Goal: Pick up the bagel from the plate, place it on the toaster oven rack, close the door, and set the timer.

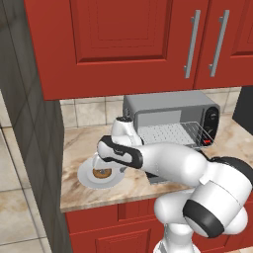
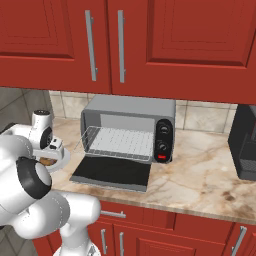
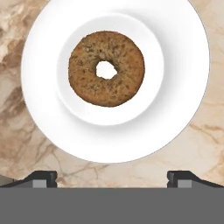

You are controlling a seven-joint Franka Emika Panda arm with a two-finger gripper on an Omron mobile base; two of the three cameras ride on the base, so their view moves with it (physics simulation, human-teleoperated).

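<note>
Claw (image 3: 112, 177) hangs wide open, nothing in it, right over the plate (image 3: 183, 87). Bagel (image 3: 106, 68) sits flat mid-plate, upper centre of hand view, w/ marble bench (image 3: 17, 148) all round. In left base view the arm's gripper covers part of the plate. Toaster oven (image 2: 127, 107) is centre frame, door (image 2: 111, 172) dropped flat, rack (image 2: 120, 142) pulled out. Red cabinets (image 2: 150, 45) above, dark appliance (image 2: 245, 142) at right edge.

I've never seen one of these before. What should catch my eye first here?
Probably the big white arm bending over the marble counter, its open fingers hanging above a brown bagel on a white plate. Next, the grey toaster oven under red cabinets, its door folded down and its wire rack pulled out.
</note>
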